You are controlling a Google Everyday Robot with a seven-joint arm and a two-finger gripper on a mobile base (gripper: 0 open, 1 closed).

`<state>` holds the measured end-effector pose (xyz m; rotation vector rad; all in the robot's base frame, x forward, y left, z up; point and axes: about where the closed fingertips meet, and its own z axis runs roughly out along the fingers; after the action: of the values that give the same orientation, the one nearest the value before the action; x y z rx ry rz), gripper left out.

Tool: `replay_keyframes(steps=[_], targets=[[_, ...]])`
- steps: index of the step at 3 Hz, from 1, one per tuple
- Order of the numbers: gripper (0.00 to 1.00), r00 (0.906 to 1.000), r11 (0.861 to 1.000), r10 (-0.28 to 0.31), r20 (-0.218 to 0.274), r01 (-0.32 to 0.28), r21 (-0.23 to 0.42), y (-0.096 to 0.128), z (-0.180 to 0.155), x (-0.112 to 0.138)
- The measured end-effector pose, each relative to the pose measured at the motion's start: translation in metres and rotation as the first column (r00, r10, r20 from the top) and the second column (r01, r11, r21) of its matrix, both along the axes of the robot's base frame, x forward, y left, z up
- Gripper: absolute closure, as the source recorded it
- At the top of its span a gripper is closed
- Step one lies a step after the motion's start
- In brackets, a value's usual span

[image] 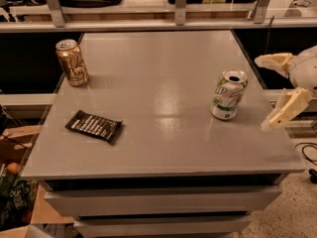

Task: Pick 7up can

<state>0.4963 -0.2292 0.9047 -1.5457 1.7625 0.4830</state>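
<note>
Dim, warm; glare on table [168, 108]; pincer [261, 93] pale at right.
</note>
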Motion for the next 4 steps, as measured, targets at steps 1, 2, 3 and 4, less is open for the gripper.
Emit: replay_keyframes(steps=[1, 2, 3, 4], targets=[[0.00, 0.9982, 0.995, 0.060, -0.007, -0.060, 0.076, 0.014, -0.005, 0.002], [0.00, 0.9920, 0.983, 0.125, -0.017, -0.122, 0.139, 0.031, -0.010, 0.003], [0.00, 0.9840, 0.970, 0.177, -0.023, -0.170, 0.176, 0.044, -0.014, 0.005], [0.18, 0.9756, 0.950, 0.217, -0.034, -0.203, 0.239, 0.054, -0.023, 0.013]])
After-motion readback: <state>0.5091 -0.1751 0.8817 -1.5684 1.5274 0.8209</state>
